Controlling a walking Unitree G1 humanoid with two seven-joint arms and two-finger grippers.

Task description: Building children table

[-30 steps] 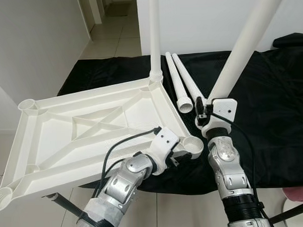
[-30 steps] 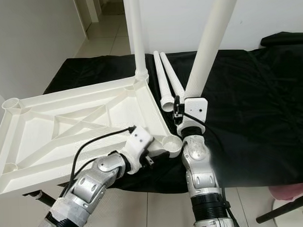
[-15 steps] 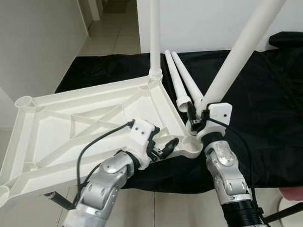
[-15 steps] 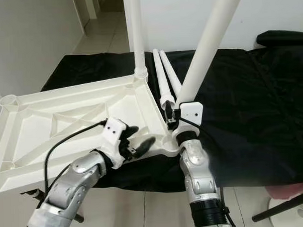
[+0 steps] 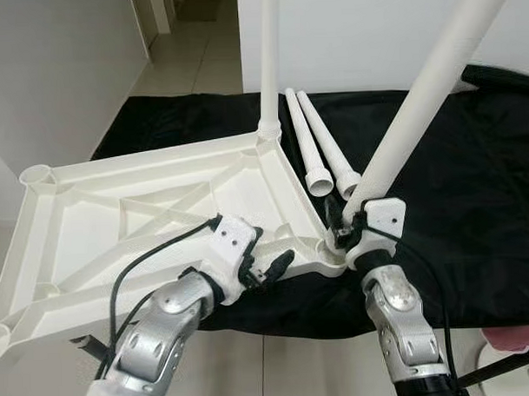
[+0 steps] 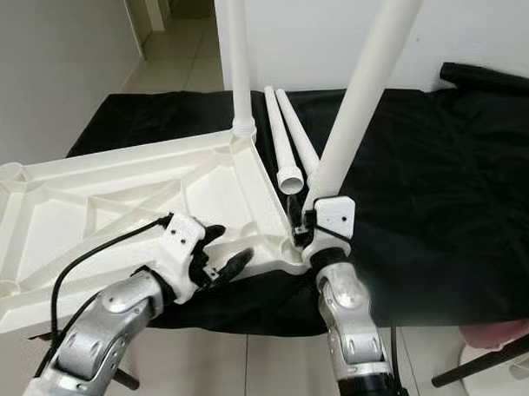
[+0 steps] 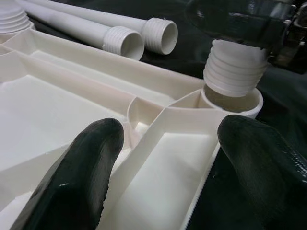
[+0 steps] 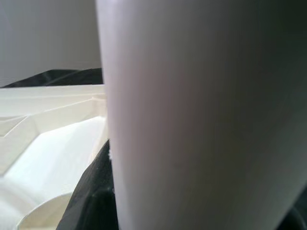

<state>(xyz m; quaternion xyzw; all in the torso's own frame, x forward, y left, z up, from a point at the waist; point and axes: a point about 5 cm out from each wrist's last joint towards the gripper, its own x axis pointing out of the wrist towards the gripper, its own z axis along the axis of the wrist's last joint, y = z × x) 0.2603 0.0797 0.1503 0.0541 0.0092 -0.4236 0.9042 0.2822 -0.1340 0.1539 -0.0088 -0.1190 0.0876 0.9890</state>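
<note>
The white table top [image 5: 117,220] lies upside down, half on the black cloth. One white leg [image 5: 268,59] stands screwed into its far corner. My right gripper [image 5: 340,232] is shut on a second leg [image 5: 418,106], which tilts up to the right. Its threaded end [image 7: 235,72] sits at the mouth of the near right corner socket [image 7: 232,100]. My left gripper [image 5: 271,260] is open at the top's front edge, left of that socket, with its fingers [image 7: 72,182] astride a rib. Two loose legs [image 5: 313,153] lie on the cloth behind.
The black cloth [image 5: 473,199] covers a low surface that runs off to the right. A tiled corridor [image 5: 190,61] opens at the far left beside a white wall. A pink thing [image 5: 517,337] and a black stand leg sit on the floor at the near right.
My left gripper let go near the corner socket, opened and drew left along the front edge. My right gripper brought the tilted leg's end down to the socket.
</note>
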